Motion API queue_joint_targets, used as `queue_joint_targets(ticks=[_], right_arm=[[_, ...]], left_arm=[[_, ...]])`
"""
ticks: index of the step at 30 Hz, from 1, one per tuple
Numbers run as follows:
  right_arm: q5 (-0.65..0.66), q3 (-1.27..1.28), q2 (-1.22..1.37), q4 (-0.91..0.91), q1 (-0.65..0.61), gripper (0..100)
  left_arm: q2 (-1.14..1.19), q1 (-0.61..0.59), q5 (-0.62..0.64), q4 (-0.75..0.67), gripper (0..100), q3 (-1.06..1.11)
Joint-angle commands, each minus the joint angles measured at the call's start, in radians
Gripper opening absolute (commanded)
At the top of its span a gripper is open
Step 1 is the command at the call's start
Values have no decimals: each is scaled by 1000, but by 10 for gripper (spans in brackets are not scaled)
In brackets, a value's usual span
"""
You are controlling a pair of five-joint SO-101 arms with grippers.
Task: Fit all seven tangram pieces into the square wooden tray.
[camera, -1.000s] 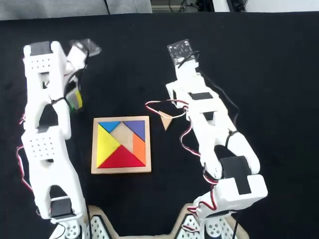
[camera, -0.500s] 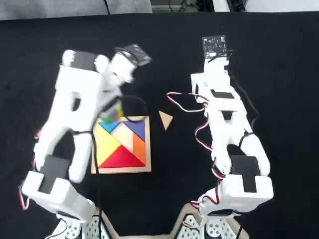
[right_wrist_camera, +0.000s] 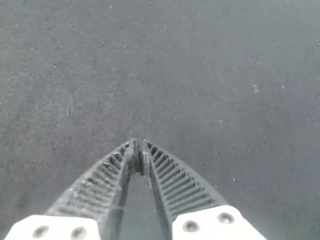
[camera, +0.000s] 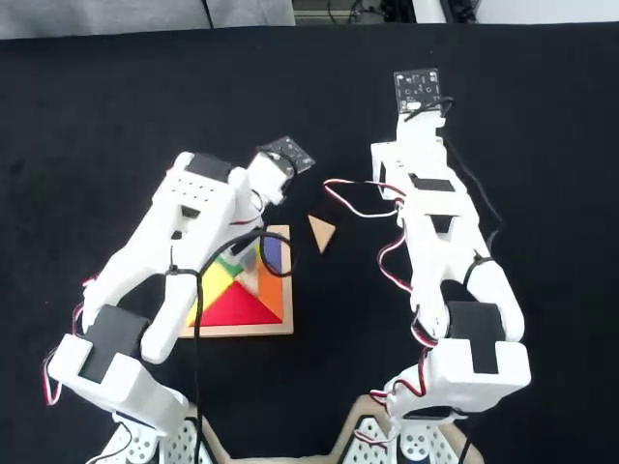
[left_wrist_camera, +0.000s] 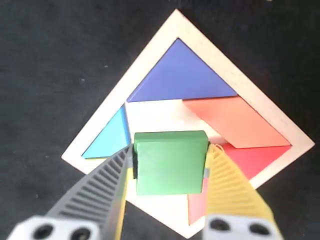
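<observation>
Left claw [left_wrist_camera: 169,150] was found clamped on the green square [left_wrist_camera: 170,167], held over the tray [left_wrist_camera: 125,87]. Bare gap [left_wrist_camera: 160,117] was seen just beyond the fingertips, bordered by the blue triangle [left_wrist_camera: 180,75] and the orange piece [left_wrist_camera: 235,122]. Edges looked near parallel, so a short advance, a straight drop and release only once seated flat were advised. Wood triangle [camera: 322,232] was left outside the tray. Right claw [right_wrist_camera: 138,152] was closed on nothing

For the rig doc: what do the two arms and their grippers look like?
The left arm and right arm are white blocky shells with black servo blocks and looped red and black cables. The left gripper has one grey and one yellow ribbed finger on white bases. The right gripper has two grey ribbed fingers.
</observation>
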Motion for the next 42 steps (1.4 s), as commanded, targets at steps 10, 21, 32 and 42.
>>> queue_joint_targets(ticks=[10, 21, 32, 42], right_arm=[[-9, -93, 42, -20, 17, 11], [-9, -94, 44, -23, 17, 11], [-9, -96, 45, -23, 17, 11], [-8, -96, 48, -23, 15, 11]], left_arm=[[-51, -67, -8, -167, 51, 91], [-51, -58, -3, -193, 51, 113], [-51, -38, -3, -189, 223, 124], [-51, -58, -9, -195, 218, 127]])
